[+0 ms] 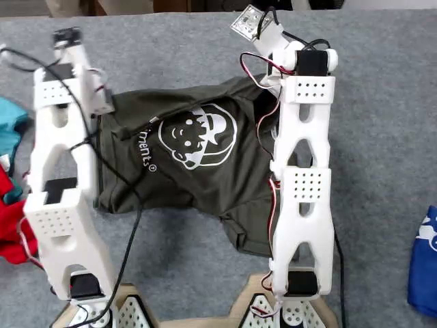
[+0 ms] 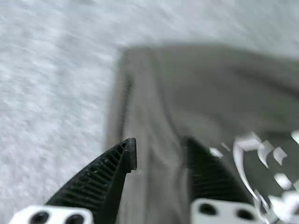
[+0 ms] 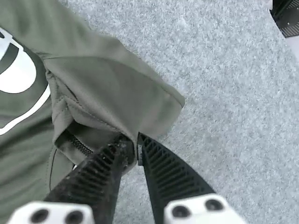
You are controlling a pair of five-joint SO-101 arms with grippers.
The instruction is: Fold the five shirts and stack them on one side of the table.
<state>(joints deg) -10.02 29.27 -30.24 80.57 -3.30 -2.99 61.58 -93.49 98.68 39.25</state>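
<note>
The right end effector (image 3: 138, 142) is closed on the shirt (image 1: 198, 178). Its two fingertips meet on the hem of what looks like a sleeve (image 3: 140, 102), and the cloth bunches just beyond the tips. Directly beside this end effector, on the side away from the white print, is the bare grey worktop (image 3: 224, 93).

The left end effector (image 2: 161, 151) has its fingers apart, one on each side of a raised fold near the shirt's edge. I cannot tell whether they press the cloth.

The shirt lies between the two end effectors, print up and wrinkled. Farther out, a blue shirt (image 1: 423, 260) lies well apart on the outer side of the right arm. A red cloth (image 1: 10, 225) and a teal cloth (image 1: 10, 130) lie on the outer side of the left arm.

I judge the shirt to be light, soft and limp, so it will sag and will not keep any shape when lifted. It may also drag on the rough worktop. The best hold is on a hem or seam, where the cloth is doubled. The two holds should be on one edge so that the shirt rises evenly.
</note>
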